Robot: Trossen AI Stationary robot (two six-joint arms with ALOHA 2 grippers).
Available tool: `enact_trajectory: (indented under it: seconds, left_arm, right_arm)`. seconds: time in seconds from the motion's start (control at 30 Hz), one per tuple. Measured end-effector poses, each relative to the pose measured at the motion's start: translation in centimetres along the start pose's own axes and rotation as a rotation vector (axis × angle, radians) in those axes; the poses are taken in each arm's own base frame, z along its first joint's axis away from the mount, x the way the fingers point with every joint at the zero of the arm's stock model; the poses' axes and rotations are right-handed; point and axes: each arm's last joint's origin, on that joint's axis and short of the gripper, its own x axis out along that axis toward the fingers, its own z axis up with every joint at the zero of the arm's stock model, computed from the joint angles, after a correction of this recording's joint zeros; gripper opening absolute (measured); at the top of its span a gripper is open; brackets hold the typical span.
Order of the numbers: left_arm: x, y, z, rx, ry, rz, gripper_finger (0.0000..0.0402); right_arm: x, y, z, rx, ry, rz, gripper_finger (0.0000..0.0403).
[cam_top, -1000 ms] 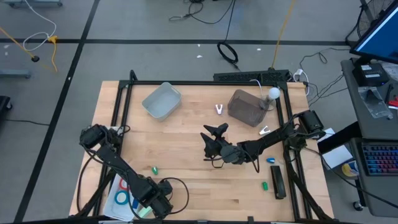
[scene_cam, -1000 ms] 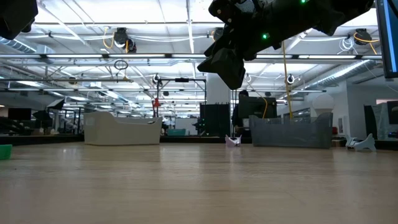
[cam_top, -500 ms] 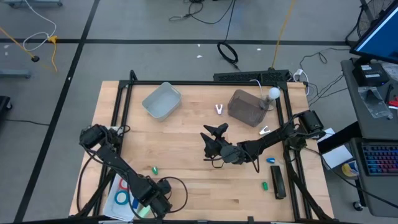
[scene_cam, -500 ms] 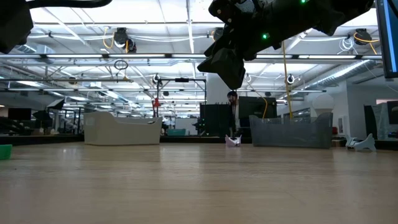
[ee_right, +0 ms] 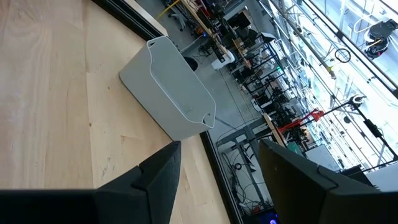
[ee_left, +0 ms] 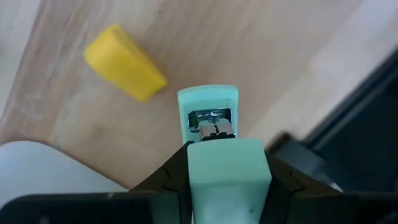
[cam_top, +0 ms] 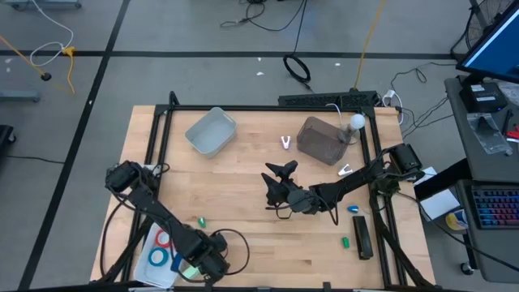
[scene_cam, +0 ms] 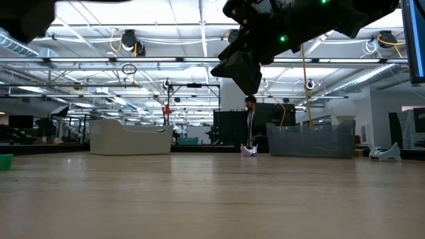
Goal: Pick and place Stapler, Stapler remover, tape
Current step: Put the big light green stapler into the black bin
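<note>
table (cam_top: 243, 186): pale wood planks, matt, fine grain; black metal frame at edges
stapler (ee_left: 214, 155): mint plastic, smooth, semi-matt; shiny metal inside the nose
wedge (ee_left: 124, 62): yellow, matt, looks plastic or rubber, upper left of left wrist view
bin (ee_right: 171, 93): grey plastic, smooth, slight sheen
box (cam_top: 323, 139): dark smoky plastic, see-through, upper right of table
fingers (ee_right: 155, 177): black, matt plastic look
floor (cam_top: 203, 32): grey, smooth, dull sheen
</note>
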Motion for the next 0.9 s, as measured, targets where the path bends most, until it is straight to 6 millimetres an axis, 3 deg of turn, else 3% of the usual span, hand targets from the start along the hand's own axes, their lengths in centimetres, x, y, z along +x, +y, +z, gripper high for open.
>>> enact_trajectory:
  seconds: [0.3,0.5,0.67,0.9]
  left_arm:
    - [-5.0,-1.0,2.1,-0.012,-0.189,-0.113,0.0117]
    - [-10.7,2.7,2.9,-0.140,-0.448,-0.021,0.0117]
    - [-15.7,6.4,4.3,-0.212,-0.786,0.056,0.0117]
    - [-21.0,8.8,7.1,-0.161,-1.233,0.173,0.0117]
  right_arm:
    - [-0.2,0.1,0.1,-0.024,-0.004,0.003,0.0208]
    - [-1.6,0.8,0.7,-0.125,-0.039,0.026,0.0208]
    - [-3.2,1.4,1.2,-0.176,-0.081,0.051,0.0208]
    - [-4.3,1.9,1.6,-0.205,-0.110,0.067,0.0208]
